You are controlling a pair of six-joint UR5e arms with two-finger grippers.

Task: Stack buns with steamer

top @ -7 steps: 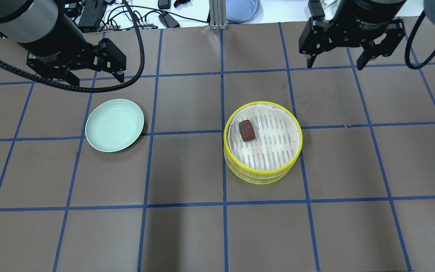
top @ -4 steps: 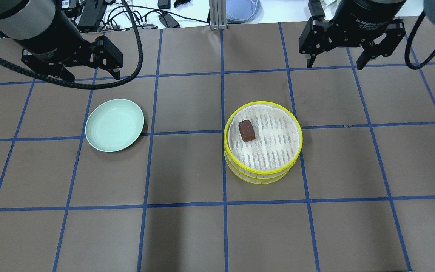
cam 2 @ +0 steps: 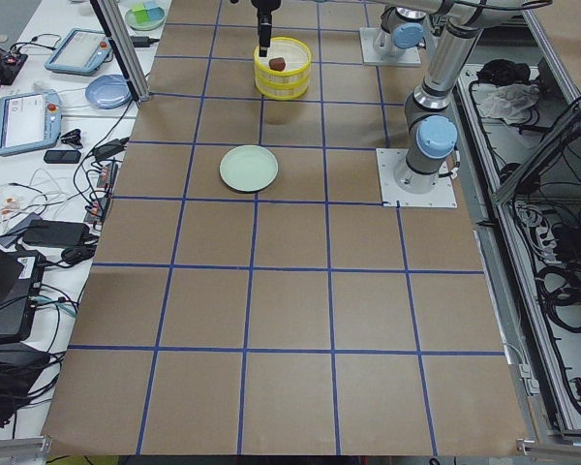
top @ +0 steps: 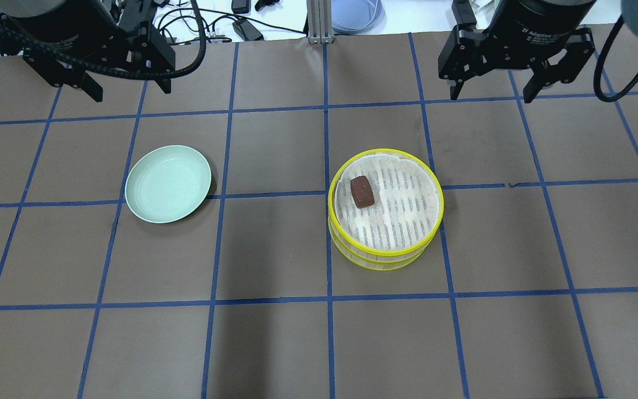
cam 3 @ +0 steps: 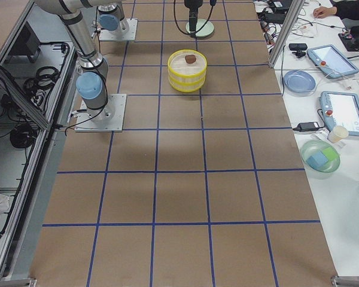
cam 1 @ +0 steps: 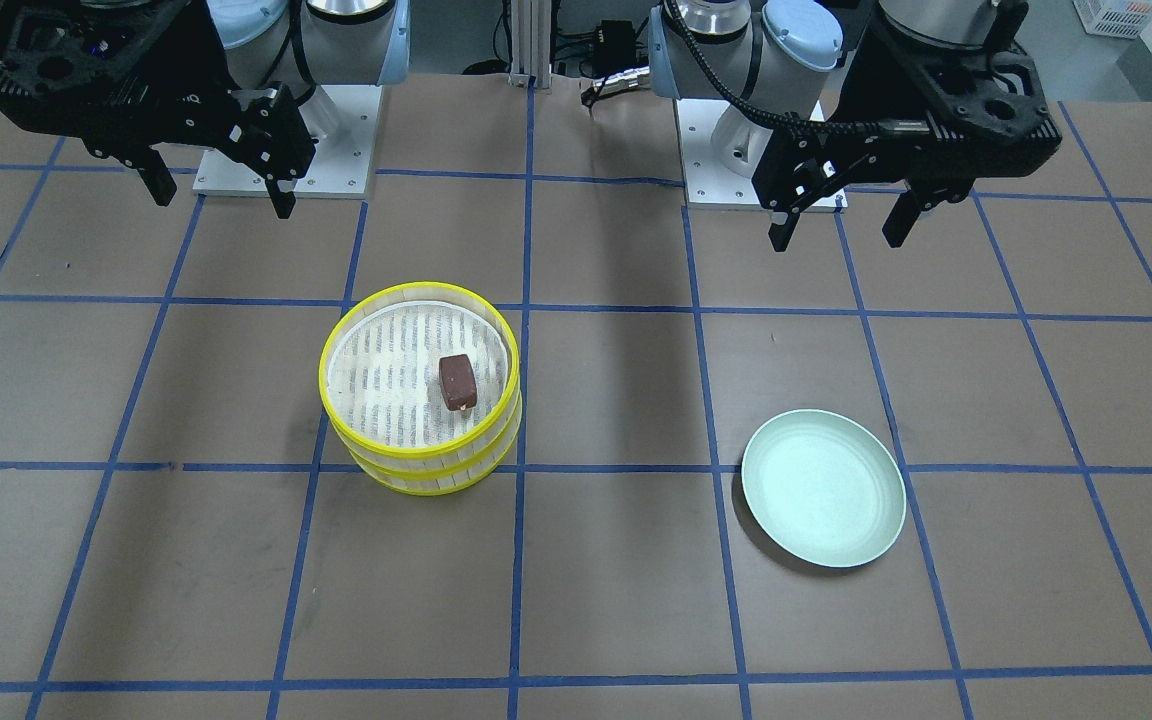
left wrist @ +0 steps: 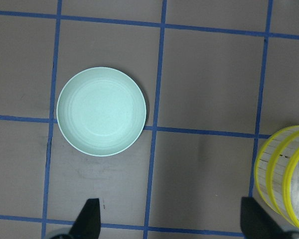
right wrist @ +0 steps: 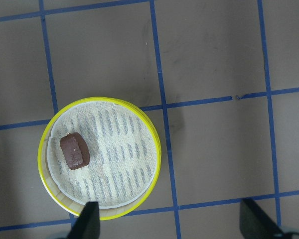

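Your left gripper (top: 129, 88) has drawn back, jaws apart (right gripper (top: 492, 94) too), so the stacked steamer (top: 384, 150) to its right looks finished.

The light is bright and even and comes from above. The steamer (top: 385, 260) throws only a thin, soft shadow around its base on the table (top: 274, 249). In the overhead view two broad, faint dark bands lie on the table on the near side of the steamer. The plate (top: 168, 183), well apart from the steamer, has a narrow dark shadow on the edge that faces the steamer. Beyond the steamer, the white desk past the table is bright but clearly visible. In the right wrist view the steamer's liner stripes are sharp, while the fingertips (right wrist: 89, 221) of the right gripper (right wrist: 172, 226) below it are soft-edged. In both side views the steamer shows little detail.
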